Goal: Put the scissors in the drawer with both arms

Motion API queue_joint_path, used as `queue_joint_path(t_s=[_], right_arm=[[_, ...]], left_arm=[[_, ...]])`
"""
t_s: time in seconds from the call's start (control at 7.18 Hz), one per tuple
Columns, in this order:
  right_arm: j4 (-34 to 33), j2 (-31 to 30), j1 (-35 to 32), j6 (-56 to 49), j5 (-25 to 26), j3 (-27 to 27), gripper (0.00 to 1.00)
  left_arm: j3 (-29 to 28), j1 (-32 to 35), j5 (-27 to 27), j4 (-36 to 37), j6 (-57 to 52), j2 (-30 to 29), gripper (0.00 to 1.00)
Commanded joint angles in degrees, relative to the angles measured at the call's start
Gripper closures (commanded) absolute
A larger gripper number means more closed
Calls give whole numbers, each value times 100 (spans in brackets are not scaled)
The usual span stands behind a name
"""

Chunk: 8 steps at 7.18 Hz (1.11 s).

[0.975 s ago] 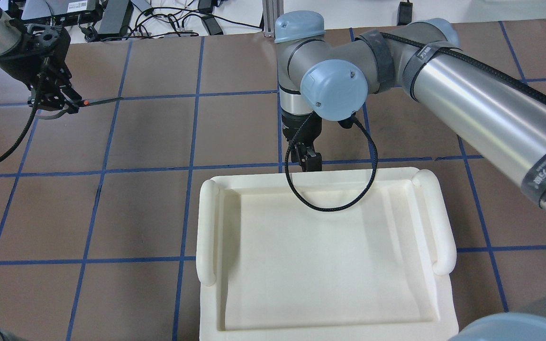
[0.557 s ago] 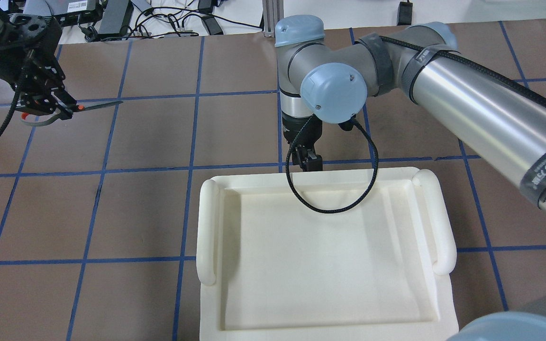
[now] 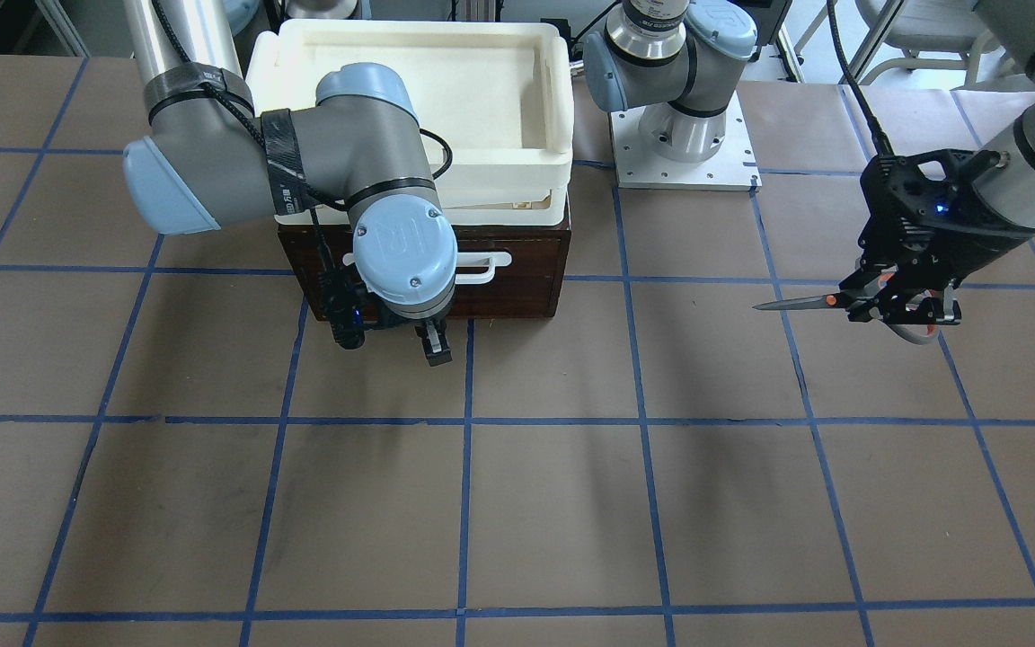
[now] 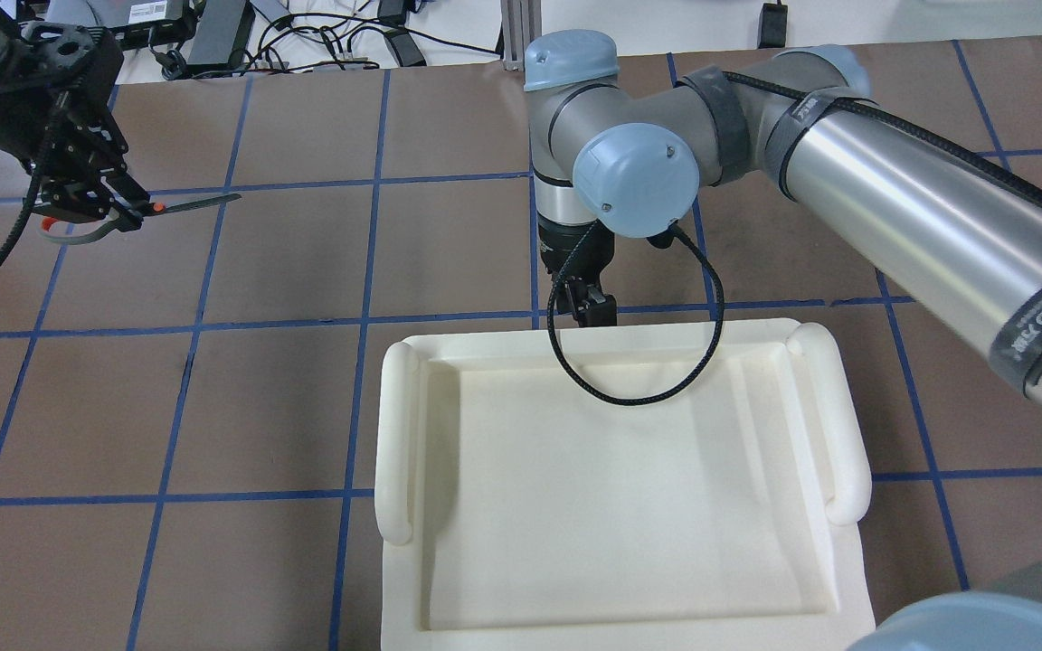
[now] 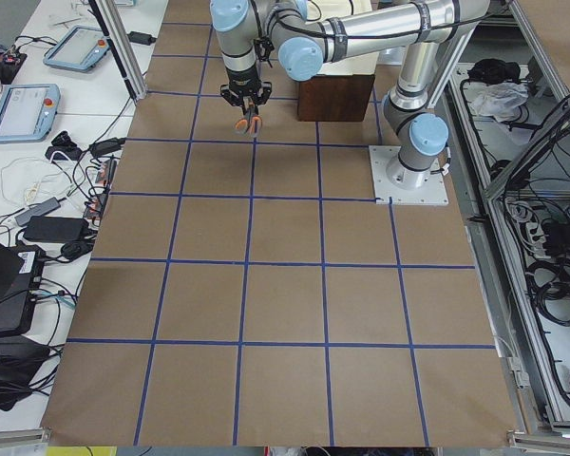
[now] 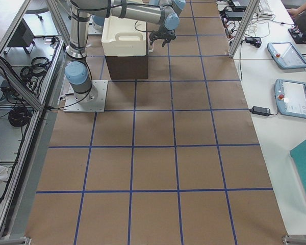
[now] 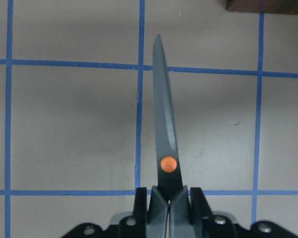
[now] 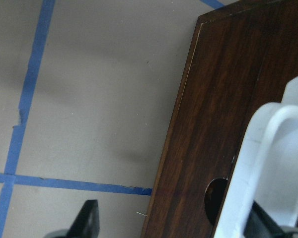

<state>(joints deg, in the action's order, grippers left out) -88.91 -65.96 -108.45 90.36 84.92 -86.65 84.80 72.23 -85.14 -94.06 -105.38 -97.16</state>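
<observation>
My left gripper (image 3: pixel 897 304) is shut on the handles of the scissors (image 3: pixel 796 304) and holds them level above the table, blades closed and pointing toward the drawer's side. It shows in the overhead view (image 4: pixel 109 212) at the far left, the blade (image 4: pixel 200 202) sticking out to the right, and in the left wrist view (image 7: pixel 168 198) under the blade and orange pivot (image 7: pixel 168 164). The dark brown drawer (image 3: pixel 526 270) looks closed. My right gripper (image 3: pixel 432 346) is open just in front of its white bar handle (image 3: pixel 486 267). The right wrist view has the handle (image 8: pixel 268 163) near one finger (image 8: pixel 89 218).
A cream-white plastic tray (image 4: pixel 399 434) sits on top of the drawer box and hides it in the overhead view. The left arm's base plate (image 3: pixel 684 144) stands beside the box. Brown table paper with blue tape lines lies all around.
My left gripper has shifted a little to the left with the scissors still in it. My right gripper has hardly moved at the drawer front.
</observation>
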Motion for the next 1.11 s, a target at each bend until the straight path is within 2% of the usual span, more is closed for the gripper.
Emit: queue_joint_path(t_s=[0.0, 0.28, 0.42, 0.97], right_arm=[[-47, 48, 8, -18, -2, -2, 0], [-100, 39, 8, -53, 15, 7, 0], [-474, 30, 8, -71, 338, 33, 0], [-881, 48, 60, -238, 376, 69, 0]], left_arm=[[1, 19, -2, 1, 9, -4, 100], [1, 19, -2, 2, 26, -83, 100], [1, 28, -2, 19, 44, -83, 100], [-7, 299, 16, 71, 244, -101, 100]])
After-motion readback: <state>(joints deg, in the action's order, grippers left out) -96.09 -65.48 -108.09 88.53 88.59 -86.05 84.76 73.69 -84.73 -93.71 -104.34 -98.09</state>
